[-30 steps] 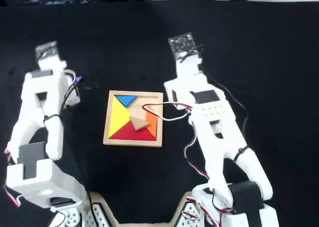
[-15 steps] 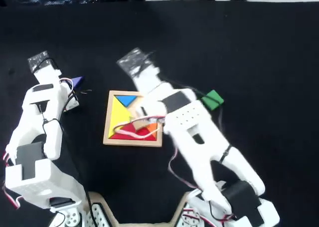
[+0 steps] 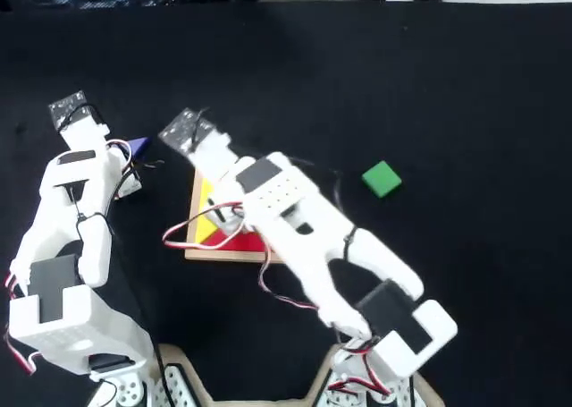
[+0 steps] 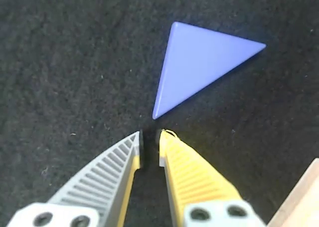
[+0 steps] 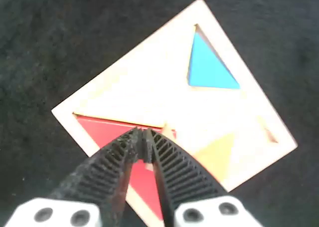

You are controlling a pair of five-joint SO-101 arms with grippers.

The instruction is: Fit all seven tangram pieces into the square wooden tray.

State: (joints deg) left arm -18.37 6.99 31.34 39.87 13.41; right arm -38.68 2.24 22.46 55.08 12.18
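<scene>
Two arms at the black surface (image 3: pixel 465 85); viewed from above, right arm slung diagonally over the tray (image 3: pixel 223 254), hiding most of it; just a strip of yellow piece (image 3: pixel 204 221) and a sliver of red piece (image 3: pixel 239 241) peeking out beside that arm; green square (image 3: pixel 382 178) lying alone on the cloth, well apart from the tray, on the right arm's side; purple triangle (image 3: pixel 138 145) outside the tray too, near its far left corner, close to the left arm's tip.

From the right wrist, tray interior in plain sight, unlike from above: blue triangle (image 5: pixel 209 67) seated in one corner; red piece along one rim; orange piece (image 5: pixel 217 154) further along; small tan bit just beside the fingertips, shape hard to make out; right pincer (image 5: pixel 145 139) hanging over the red piece, fingers pressed together, nothing gripped.

From the left wrist, close look at the purple triangle, flat on the cloth, one corner aimed at the left pincer (image 4: pixel 150 139); pincer just short of that corner, not touching; fingers nearly closed, thin parallel gap between them, nothing held; pale wooden corner of the tray at the frame edge, apart from the triangle.

Neither pincer's finger state readable from above.
</scene>
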